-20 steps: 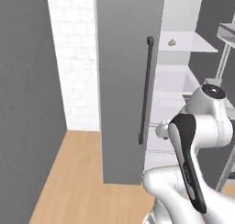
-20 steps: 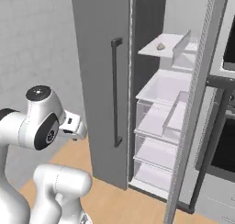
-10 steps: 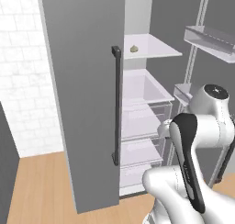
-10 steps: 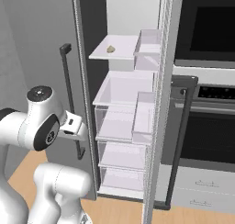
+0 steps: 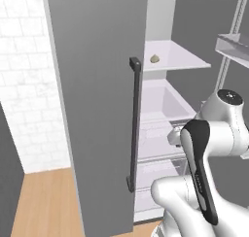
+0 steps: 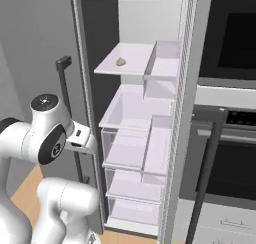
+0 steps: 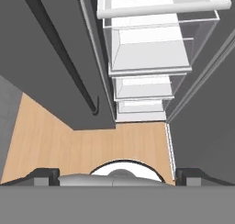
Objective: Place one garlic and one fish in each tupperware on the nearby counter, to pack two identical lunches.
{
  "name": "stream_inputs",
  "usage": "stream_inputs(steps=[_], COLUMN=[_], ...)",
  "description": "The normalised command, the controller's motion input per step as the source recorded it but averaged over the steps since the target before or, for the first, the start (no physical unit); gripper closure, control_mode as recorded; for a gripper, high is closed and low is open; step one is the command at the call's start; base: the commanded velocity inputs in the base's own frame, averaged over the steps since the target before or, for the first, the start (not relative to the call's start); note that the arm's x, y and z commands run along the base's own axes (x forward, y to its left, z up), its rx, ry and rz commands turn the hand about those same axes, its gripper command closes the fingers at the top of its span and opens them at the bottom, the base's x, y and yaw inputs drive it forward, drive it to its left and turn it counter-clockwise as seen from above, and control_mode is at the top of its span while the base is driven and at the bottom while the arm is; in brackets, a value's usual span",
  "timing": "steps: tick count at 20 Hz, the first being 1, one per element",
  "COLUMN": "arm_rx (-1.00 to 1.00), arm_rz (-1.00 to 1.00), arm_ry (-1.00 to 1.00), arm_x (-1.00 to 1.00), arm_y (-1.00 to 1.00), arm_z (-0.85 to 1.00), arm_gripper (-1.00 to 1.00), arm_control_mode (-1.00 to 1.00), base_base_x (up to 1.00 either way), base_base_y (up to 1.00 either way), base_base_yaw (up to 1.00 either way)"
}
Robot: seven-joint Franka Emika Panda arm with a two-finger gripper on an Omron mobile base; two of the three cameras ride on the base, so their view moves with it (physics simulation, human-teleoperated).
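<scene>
A single garlic (image 5: 154, 59) bulb, small, knobbly and pale beige, sits on the fridge's upper shelf (image 5: 187, 61), a smooth, flat, glossy white sheet. In the right base view the same garlic (image 6: 120, 62) lies toward the left front part of that shelf (image 6: 135, 58), well apart from the open fridge door's clear bin on its right.

Below that shelf the fridge holds a stack of translucent, boxy drawers (image 6: 134, 148) with straight, pale edges, each one lower than the last. Left of the shelf stands a closed fridge door (image 5: 97, 100), a matte grey slab with a long, slim, dark bar handle (image 5: 133, 124) running upright along its edge. To the right of the shelf, past the open fridge door with its dark handle, a black glass oven front (image 6: 235, 33) shows.

The gripper (image 7: 117, 175) is far below the shelf, pointing down at the light wooden floor (image 7: 92, 145) with fine grain; its two dark fingertips (image 7: 41, 176) stand spread wide, released, holding nothing.
</scene>
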Motion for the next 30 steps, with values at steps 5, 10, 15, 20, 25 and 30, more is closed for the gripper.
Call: stream_inputs(steps=[5,10,15,20,25,30], arm_rx=[0.0,0.0,0.0,0.0,0.0,0.0], arm_rz=[0.0,0.0,0.0,0.0,0.0,0.0], arm_ry=[0.0,0.0,0.0,0.0,0.0,0.0], arm_x=[0.0,0.0,0.0,0.0,0.0,0.0], arm_y=[0.0,0.0,0.0,0.0,0.0,0.0], arm_z=[0.0,0.0,0.0,0.0,0.0,0.0], arm_gripper=[-1.0,-1.0,-1.0,-1.0,-1.0,-1.0], arm_control_mode=[1.0,1.0,1.0,1.0,1.0,1.0], base_base_x=[0.48,0.05,0.01,0.15,0.17,0.0], base_base_y=[-0.33,-0.33,-0.18,-0.32,-0.25,0.0], base_base_yaw=[0.18,0.1,-0.03,-0.12,-0.02,0.0])
